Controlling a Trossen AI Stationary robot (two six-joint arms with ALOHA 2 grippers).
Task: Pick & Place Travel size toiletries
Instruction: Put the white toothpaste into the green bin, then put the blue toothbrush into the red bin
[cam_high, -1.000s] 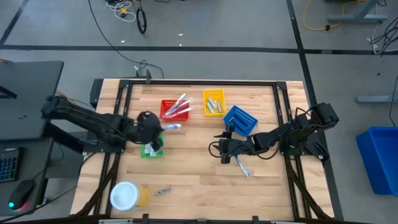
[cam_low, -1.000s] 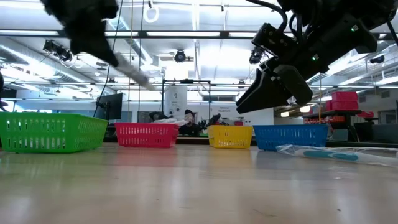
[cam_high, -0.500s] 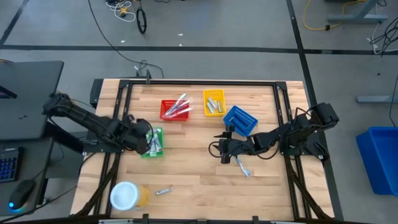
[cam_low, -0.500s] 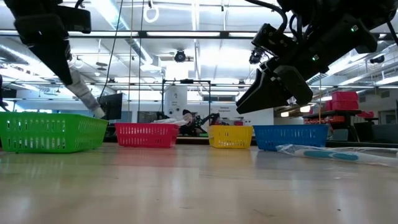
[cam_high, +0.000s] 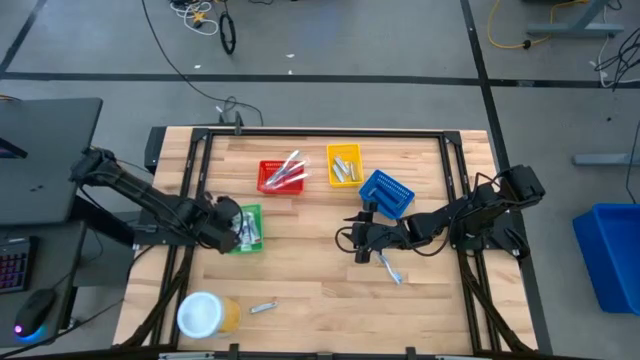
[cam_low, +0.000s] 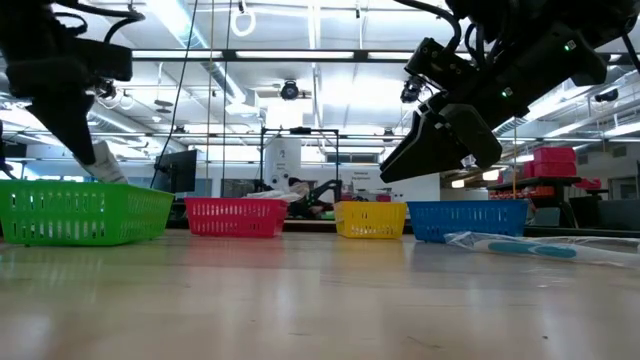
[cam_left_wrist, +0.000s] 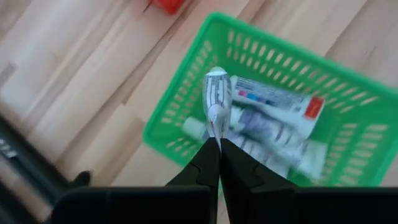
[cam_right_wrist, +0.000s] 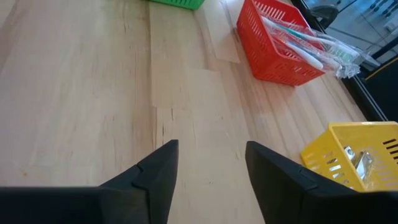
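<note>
Left gripper (cam_left_wrist: 215, 144) pinches a white tube (cam_left_wrist: 216, 102), pointing twelve o'clock over green basket (cam_left_wrist: 186, 93); right gripper (cam_right_wrist: 208, 163) open.

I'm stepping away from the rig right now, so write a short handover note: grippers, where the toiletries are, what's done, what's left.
Left gripper: shut on a white tube, held over the green basket, which already holds other tubes.
Right gripper: open, empty, above bare table beside the loose toothbrush.
Done: toothbrushes in the red basket, small items in the yellow basket.
Blue basket: no contents visible.
Left: release the tube into the green basket, then place the loose toothbrush and the small item lying near the jar.
</note>
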